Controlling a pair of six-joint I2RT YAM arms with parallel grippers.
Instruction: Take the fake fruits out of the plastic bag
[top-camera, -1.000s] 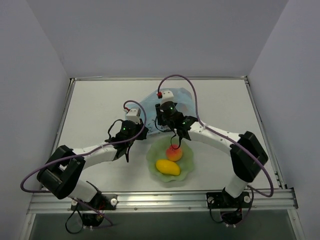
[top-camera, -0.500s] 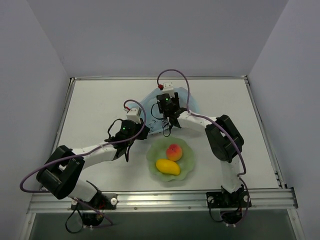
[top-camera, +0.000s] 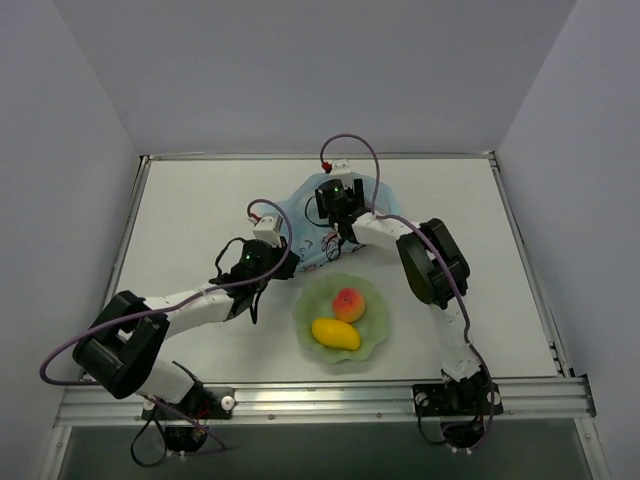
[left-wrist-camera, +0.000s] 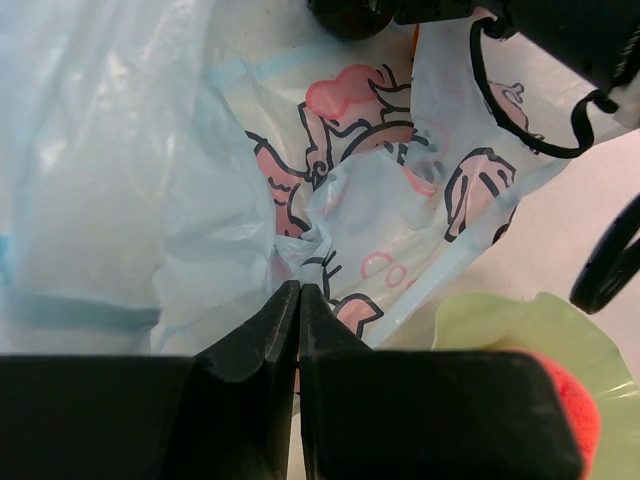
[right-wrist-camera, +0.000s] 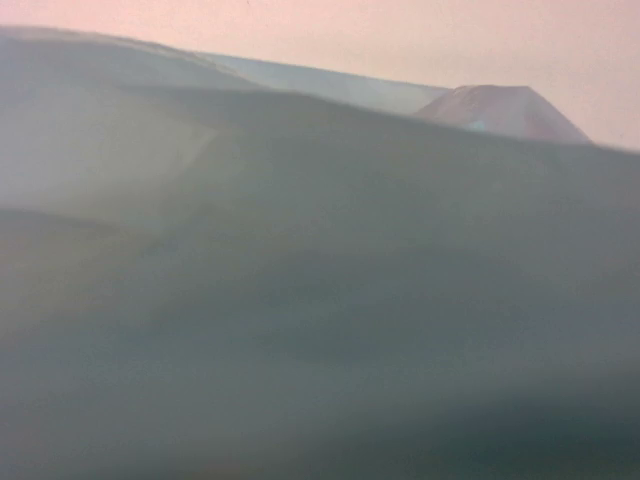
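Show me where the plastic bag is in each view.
Top external: plastic bag at centre, behind the green bowl.
Left wrist: fills left and centre, left pincer shut on a fold.
Right wrist: only blurred pale film, likely the bag.
Shared landmark: green bowl, lower right in left wrist.
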